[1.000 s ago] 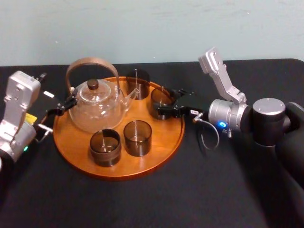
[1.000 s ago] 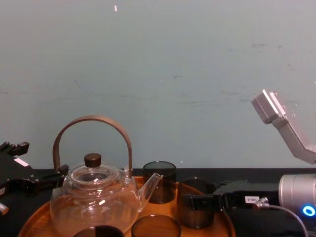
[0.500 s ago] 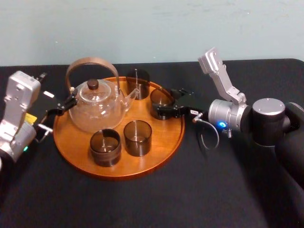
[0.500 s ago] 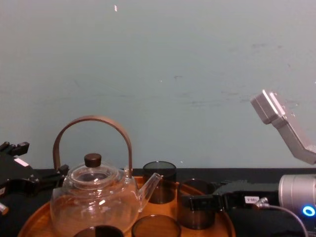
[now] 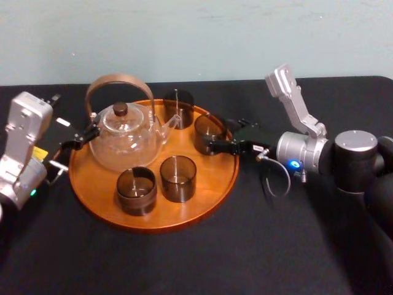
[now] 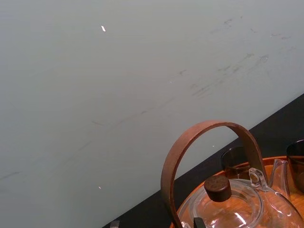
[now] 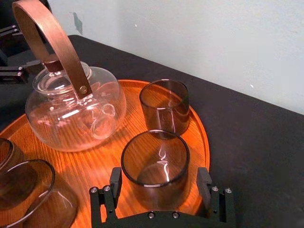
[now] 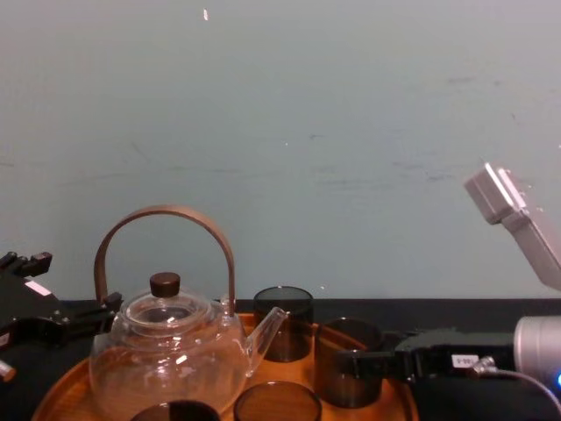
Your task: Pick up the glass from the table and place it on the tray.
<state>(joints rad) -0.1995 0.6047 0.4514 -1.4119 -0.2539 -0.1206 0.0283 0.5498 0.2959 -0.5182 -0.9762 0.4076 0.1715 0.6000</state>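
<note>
The glass [image 5: 209, 131] is a smoky dark tumbler standing upright on the right side of the round orange-brown wooden tray [image 5: 159, 224], close to the rim. My right gripper [image 5: 225, 136] is open at the tray's right edge. In the right wrist view its two fingers flank the near side of the glass [image 7: 156, 164] with a gap on each side, and the right gripper [image 7: 159, 183] holds nothing. From the chest, the glass [image 8: 348, 373] stands just ahead of the right gripper [image 8: 361, 364]. My left gripper [image 5: 80, 138] is parked, open, at the tray's left edge beside the teapot.
A glass teapot [image 5: 123, 138] with a brown hoop handle fills the tray's left half. Three more dark glasses stand on the tray: one at the back [image 5: 178, 109] and two at the front [image 5: 136, 190] [image 5: 178, 178]. The black table [image 5: 276, 246] spreads around it.
My right gripper has only just begun to draw back to the right, away from the glass, which stays standing on the tray. The left arm has not moved.
</note>
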